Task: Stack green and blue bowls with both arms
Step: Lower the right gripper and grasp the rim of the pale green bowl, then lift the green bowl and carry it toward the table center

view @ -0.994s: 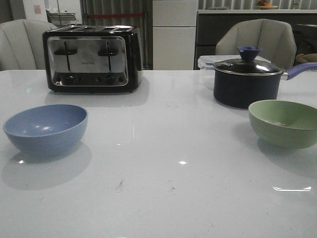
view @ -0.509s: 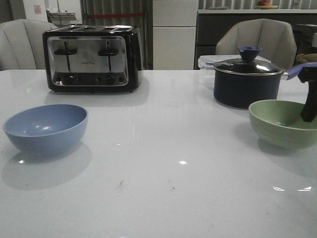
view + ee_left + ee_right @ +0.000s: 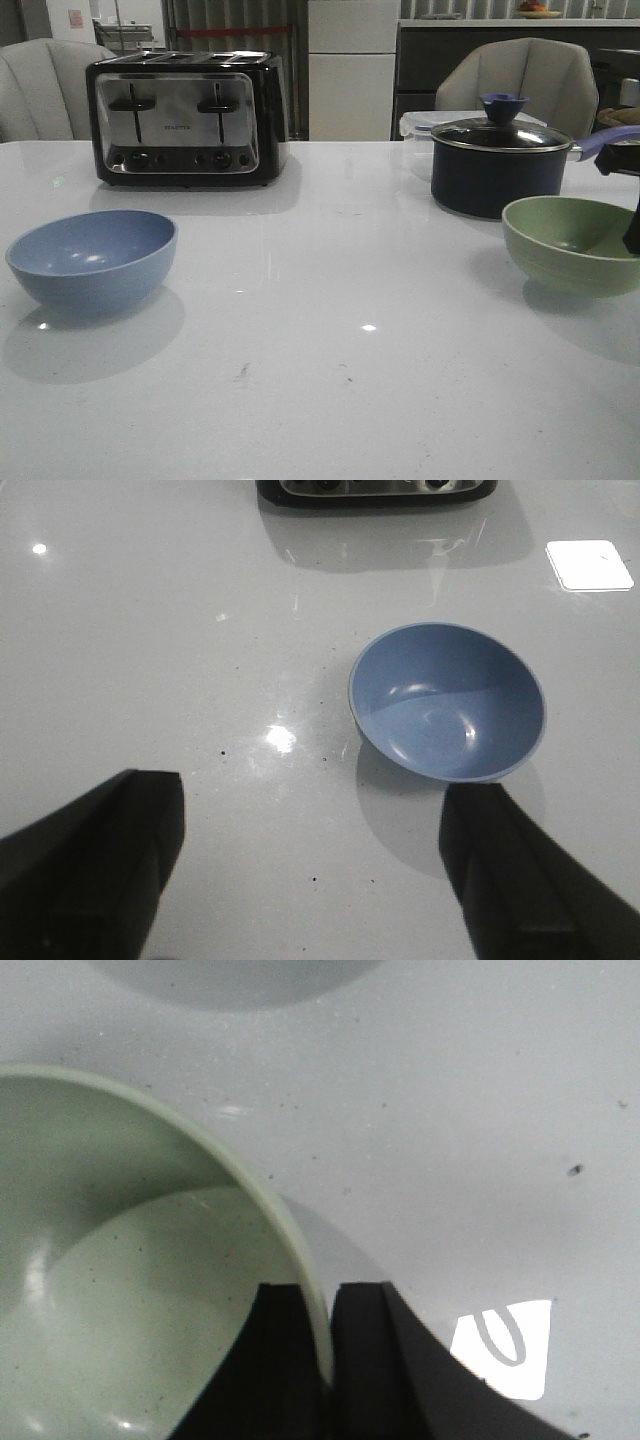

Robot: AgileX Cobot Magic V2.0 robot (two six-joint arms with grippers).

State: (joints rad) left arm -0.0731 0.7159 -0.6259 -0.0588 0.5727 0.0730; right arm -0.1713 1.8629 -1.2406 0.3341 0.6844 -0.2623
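The dusty blue bowl (image 3: pixel 92 259) sits upright on the white table at the left; in the left wrist view the blue bowl (image 3: pixel 447 702) lies just beyond my open left gripper (image 3: pixel 312 820), nearer one finger. The left gripper holds nothing and is out of the front view. The sage green bowl (image 3: pixel 572 244) sits at the right, tilted slightly. My right gripper (image 3: pixel 330 1305) is shut on the green bowl's rim (image 3: pixel 300 1250), one finger inside, one outside. Only a dark finger (image 3: pixel 632 228) shows at the front view's right edge.
A black and chrome toaster (image 3: pixel 186 118) stands at the back left. A dark lidded saucepan (image 3: pixel 498 163) with a purple-blue handle stands just behind the green bowl, with a clear plastic container (image 3: pixel 418 128) behind it. Chairs stand beyond the table's far edge.
My right gripper came in from the right, reached the green bowl's rim and closed on it; the bowl has shifted and tilted slightly. The blue bowl has not moved.
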